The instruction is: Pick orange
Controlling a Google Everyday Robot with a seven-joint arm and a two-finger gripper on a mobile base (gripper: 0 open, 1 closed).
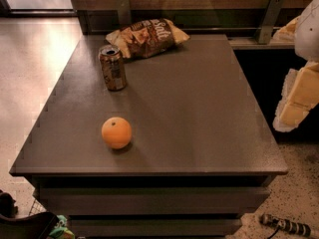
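The orange (116,132) is round and bright, with a small dark stem dot on top. It sits on the dark grey table (199,113), near the front left. My gripper (297,102) is a white and pale yellow shape at the right edge of the view. It hangs beyond the table's right side, far from the orange, with nothing seen in it.
A brown soda can (113,67) stands upright behind the orange, at the back left. A brown chip bag (147,37) lies at the table's back edge. Light floor lies to the left, a wooden wall with metal brackets behind. A cable end (286,225) lies on the floor at the front right.
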